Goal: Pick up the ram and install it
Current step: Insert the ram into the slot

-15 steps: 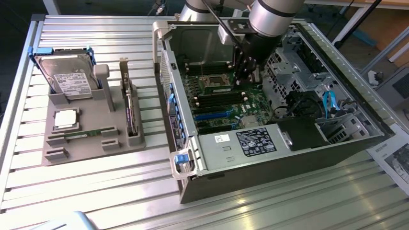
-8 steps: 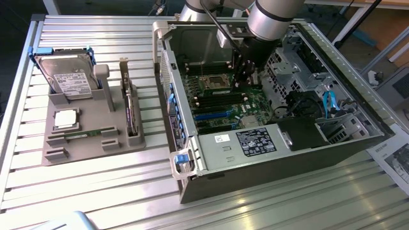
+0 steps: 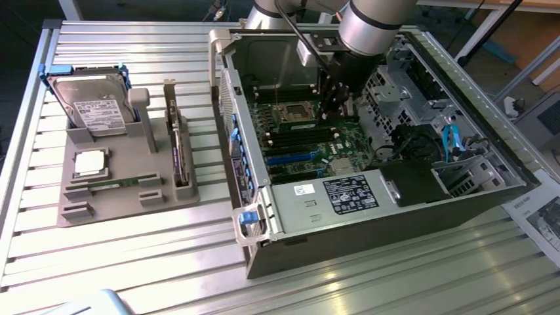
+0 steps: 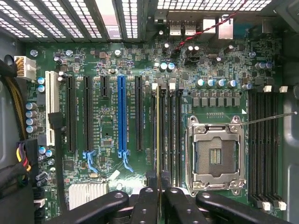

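In the wrist view my gripper (image 4: 160,192) hangs over the motherboard (image 4: 107,135) inside the open PC case (image 3: 368,216). Its two dark fingers (image 4: 145,205) stand almost together. Between them, the ram (image 4: 158,133) shows edge-on as a thin yellow-green line. It runs along one of the black memory slots beside the empty processor socket (image 4: 215,156). I cannot tell how deep it sits in the slot. From the exterior view the arm (image 3: 372,26) reaches down into the case, with the gripper (image 3: 337,105) low over the board near the socket (image 3: 293,113).
A grey tray (image 3: 131,203) at the exterior view's left holds a hard drive (image 3: 92,108), a silver processor chip (image 3: 90,163), an upright dark card (image 3: 180,154) and a thin green strip (image 3: 118,185). Case walls, a drive cage (image 3: 398,92) and cables (image 3: 450,141) close in around the arm.
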Tool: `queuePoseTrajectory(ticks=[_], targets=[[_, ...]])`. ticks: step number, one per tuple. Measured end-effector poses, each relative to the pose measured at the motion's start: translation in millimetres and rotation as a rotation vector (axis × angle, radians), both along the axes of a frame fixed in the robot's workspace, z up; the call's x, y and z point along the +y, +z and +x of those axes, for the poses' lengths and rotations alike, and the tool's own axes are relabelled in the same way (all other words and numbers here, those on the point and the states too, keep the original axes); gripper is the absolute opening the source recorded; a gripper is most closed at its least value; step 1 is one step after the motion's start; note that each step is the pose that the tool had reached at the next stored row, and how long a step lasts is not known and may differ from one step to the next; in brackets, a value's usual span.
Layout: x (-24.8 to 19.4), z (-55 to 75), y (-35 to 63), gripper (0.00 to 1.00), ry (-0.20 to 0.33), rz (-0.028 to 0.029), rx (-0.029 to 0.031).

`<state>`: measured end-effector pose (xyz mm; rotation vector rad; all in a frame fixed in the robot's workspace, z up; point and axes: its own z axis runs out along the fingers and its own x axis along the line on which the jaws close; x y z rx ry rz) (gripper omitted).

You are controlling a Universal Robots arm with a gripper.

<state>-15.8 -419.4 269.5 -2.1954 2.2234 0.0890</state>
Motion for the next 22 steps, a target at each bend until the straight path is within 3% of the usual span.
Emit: queuePoseTrajectory(ticks=[22], targets=[[0.1, 0.0, -25.4, 0.12, 0.0, -0.0002, 0.0]])
